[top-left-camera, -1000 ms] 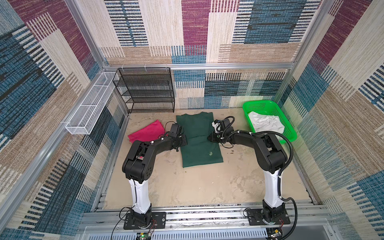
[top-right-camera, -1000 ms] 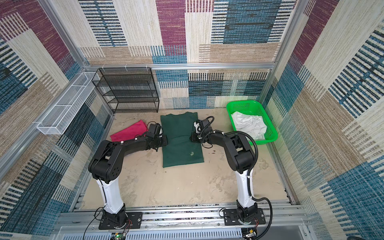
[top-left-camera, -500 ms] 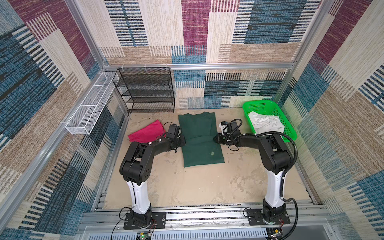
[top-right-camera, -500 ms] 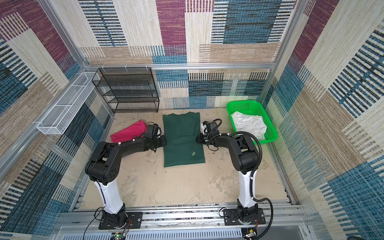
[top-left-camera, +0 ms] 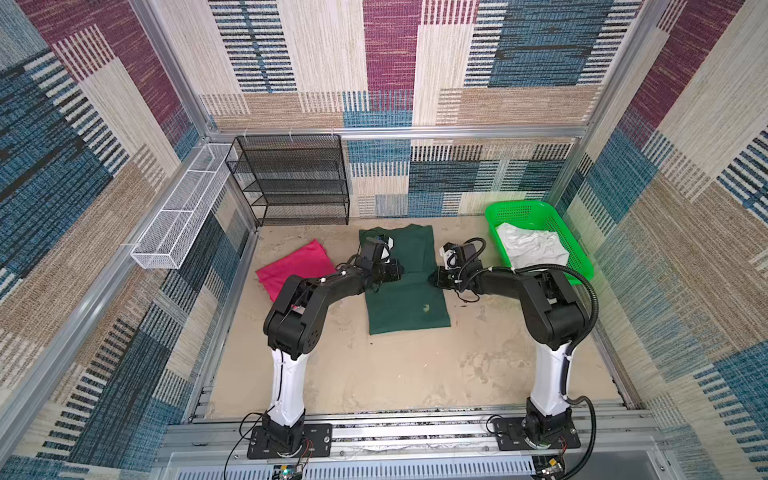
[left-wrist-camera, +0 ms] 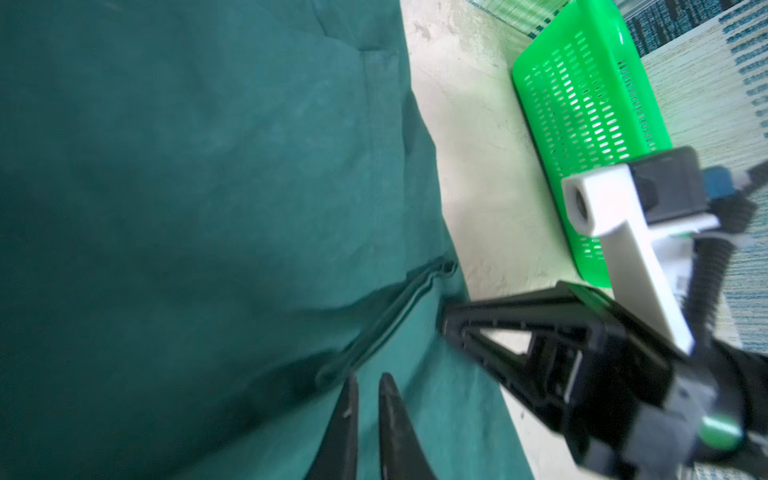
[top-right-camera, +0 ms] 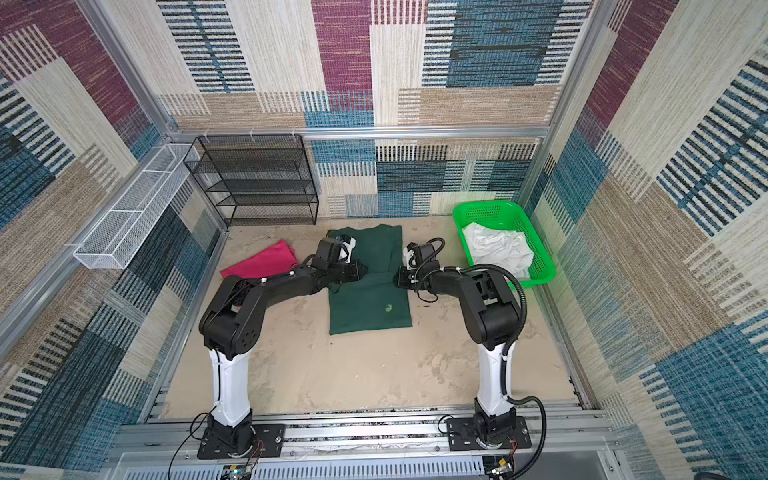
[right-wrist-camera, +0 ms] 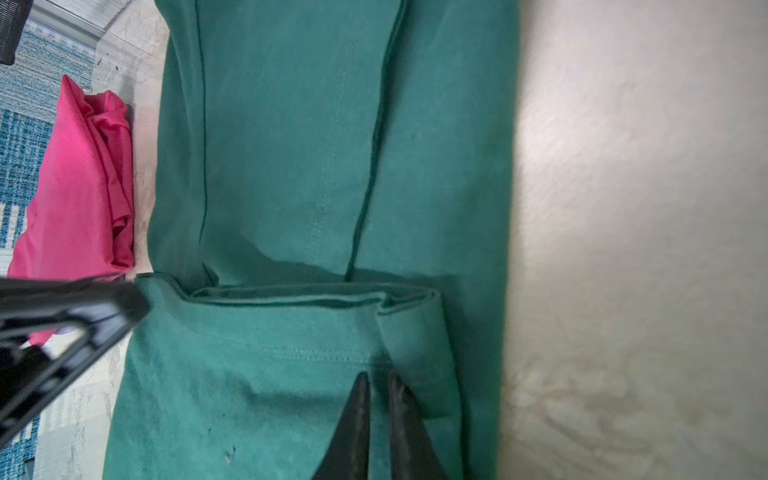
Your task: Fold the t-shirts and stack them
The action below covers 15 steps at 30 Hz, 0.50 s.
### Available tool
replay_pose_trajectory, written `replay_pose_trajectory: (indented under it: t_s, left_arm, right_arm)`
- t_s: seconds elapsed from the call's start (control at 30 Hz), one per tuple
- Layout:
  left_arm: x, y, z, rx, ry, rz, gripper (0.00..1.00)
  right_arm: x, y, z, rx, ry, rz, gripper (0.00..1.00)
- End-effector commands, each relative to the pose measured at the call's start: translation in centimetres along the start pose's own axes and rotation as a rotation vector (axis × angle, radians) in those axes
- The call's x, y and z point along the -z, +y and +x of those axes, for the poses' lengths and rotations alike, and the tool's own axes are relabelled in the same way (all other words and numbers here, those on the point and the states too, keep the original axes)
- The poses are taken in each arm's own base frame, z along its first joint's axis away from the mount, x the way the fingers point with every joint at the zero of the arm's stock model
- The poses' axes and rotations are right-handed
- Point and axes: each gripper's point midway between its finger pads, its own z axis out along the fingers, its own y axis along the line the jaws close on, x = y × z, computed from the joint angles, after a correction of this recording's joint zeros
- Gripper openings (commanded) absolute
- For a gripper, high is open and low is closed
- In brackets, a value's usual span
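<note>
Down at the fingertips, left gripper (left-wrist-camera: 368, 380) and right gripper (right-wrist-camera: 376, 376) are each squeezed nearly together on the dark green t-shirt (top-left-camera: 405, 299). They pinch near the middle and at the right side edge, mid-length, I'd guess for a crosswise fold. Cloth's soft and matte, rumpling into a ridge. Pink t-shirt (top-left-camera: 295, 266) lies nearby.

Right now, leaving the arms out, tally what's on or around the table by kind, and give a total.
T-shirts: 2, dark green t-shirt, pink t-shirt
Baskets: 2, green basket, white wire basket
Black mesh rack: 1
White cloth heap: 1
Total: 6
</note>
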Motion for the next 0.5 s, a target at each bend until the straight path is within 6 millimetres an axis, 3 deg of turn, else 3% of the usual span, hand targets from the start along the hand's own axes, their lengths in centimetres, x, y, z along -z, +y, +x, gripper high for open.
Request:
replay_pose_trajectory:
  t_s: [0.0, 0.27, 0.47]
  left_arm:
    - [-1.7, -0.4, 0.0, 0.073, 0.012, 0.038, 0.13]
    - [-4.1, 2.6, 1.6, 0.117, 0.037, -0.04, 0.13]
    - [-3.4, 2.4, 0.2, 0.089, 0.011, -0.036, 0.14]
  right_arm:
    - [-0.1, -0.5, 0.9, -0.013, 0.034, 0.019, 0.14]
    - [0.4, -0.7, 1.4, -0.015, 0.042, 0.035, 0.15]
    - [1.5, -0.4, 1.8, 0.005, 0.033, 0.032, 0.15]
